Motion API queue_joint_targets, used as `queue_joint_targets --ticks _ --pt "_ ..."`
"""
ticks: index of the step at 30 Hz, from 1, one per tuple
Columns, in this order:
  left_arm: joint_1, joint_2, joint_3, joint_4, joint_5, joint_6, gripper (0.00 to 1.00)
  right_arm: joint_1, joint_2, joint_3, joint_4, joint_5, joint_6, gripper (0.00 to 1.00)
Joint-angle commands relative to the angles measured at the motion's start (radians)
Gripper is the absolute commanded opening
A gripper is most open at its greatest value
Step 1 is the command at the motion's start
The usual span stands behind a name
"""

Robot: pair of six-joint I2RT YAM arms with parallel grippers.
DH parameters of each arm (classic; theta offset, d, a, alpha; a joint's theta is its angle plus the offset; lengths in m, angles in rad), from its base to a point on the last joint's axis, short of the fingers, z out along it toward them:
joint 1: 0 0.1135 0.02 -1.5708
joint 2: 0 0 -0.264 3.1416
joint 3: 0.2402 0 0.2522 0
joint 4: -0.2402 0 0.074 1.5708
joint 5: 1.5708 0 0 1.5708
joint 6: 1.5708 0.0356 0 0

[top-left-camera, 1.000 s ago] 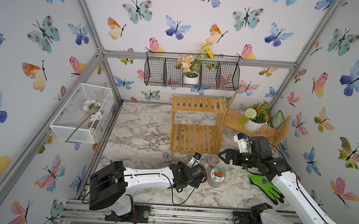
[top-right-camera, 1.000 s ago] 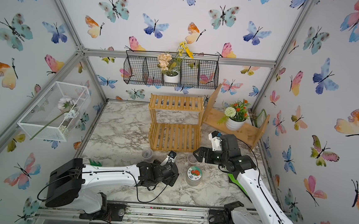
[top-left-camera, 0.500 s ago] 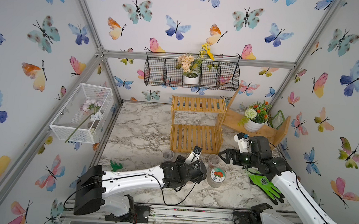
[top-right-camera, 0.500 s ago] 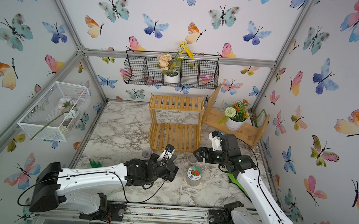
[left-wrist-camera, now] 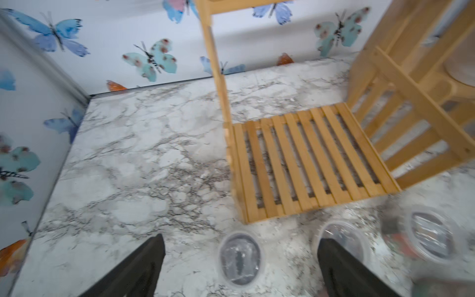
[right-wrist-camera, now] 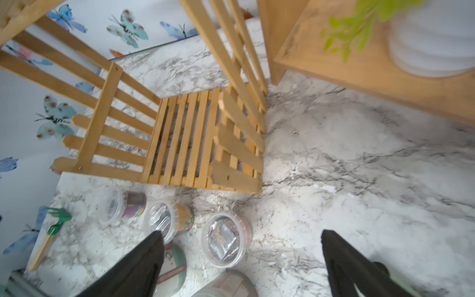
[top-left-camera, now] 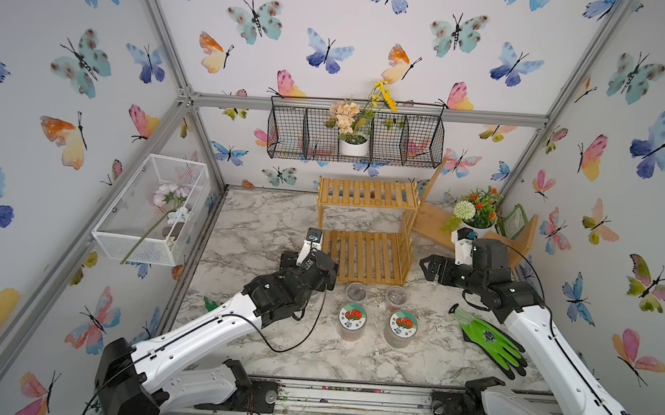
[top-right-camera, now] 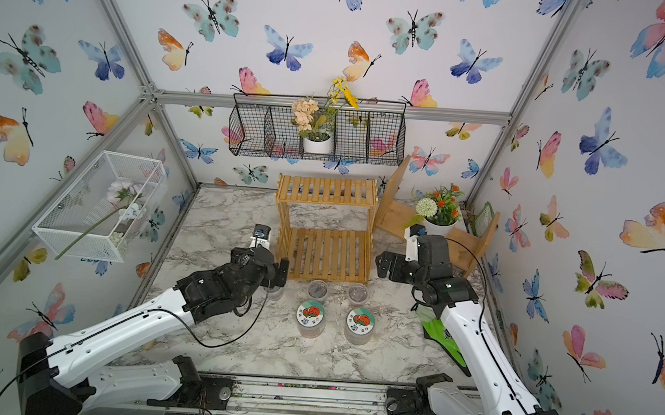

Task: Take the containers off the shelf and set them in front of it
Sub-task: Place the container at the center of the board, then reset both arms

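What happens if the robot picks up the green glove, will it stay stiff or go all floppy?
Probably floppy: the green glove lies flat on the marble table with its fingers spread, so they would likely droop when lifted. It looks thin, so it is probably light. If pushed, it would more likely slide or bunch up than roll, since it has no round side.

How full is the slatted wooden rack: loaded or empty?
Empty. Both tiers of the rack are bare; cups and jars stand on the table before it.
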State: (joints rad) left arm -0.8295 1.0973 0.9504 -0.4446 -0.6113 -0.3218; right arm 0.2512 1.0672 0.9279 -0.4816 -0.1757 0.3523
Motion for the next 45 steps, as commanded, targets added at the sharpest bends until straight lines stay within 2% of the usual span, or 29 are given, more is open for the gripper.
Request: queue_joint_targets --ticks 1,6,10,17,23,26,32,35,45 --pt "0.090 -0.042 -0.049 0.093 0.017 0.110 0.99 -0.019 0.030 0.028 0.078 0.088 -0.031 0.98" --pt "0.244 -0.072 -0.117 0.185 0.097 0.143 0.99 -0.030 0.062 0.003 0.152 0.150 -0.053 0.98" --pt "0.330 -0.122 -0.198 0.296 0.155 0.220 0.99 -0.033 0.062 -0.040 0.250 0.211 -0.088 0.98" --pt "0.517 -0.163 -0.334 0.463 0.305 0.258 0.99 -0.033 0.050 -0.158 0.441 0.370 -0.157 0.98" --pt "0.594 -0.144 -0.430 0.602 0.361 0.266 0.99 -0.033 0.050 -0.318 0.675 0.447 -0.201 0.98" --pt "0.607 -0.127 -0.485 0.686 0.346 0.282 0.99 -0.033 0.076 -0.364 0.747 0.472 -0.212 0.98" --pt "0.656 -0.074 -0.593 0.912 0.338 0.299 0.99 -0.033 0.098 -0.489 0.988 0.490 -0.238 0.98" --pt "0.689 -0.028 -0.621 1.008 0.376 0.313 0.98 -0.033 0.121 -0.548 1.126 0.489 -0.266 0.98" --pt "0.724 0.133 -0.684 1.293 0.409 0.322 0.99 -0.033 0.242 -0.623 1.441 0.511 -0.335 0.98"
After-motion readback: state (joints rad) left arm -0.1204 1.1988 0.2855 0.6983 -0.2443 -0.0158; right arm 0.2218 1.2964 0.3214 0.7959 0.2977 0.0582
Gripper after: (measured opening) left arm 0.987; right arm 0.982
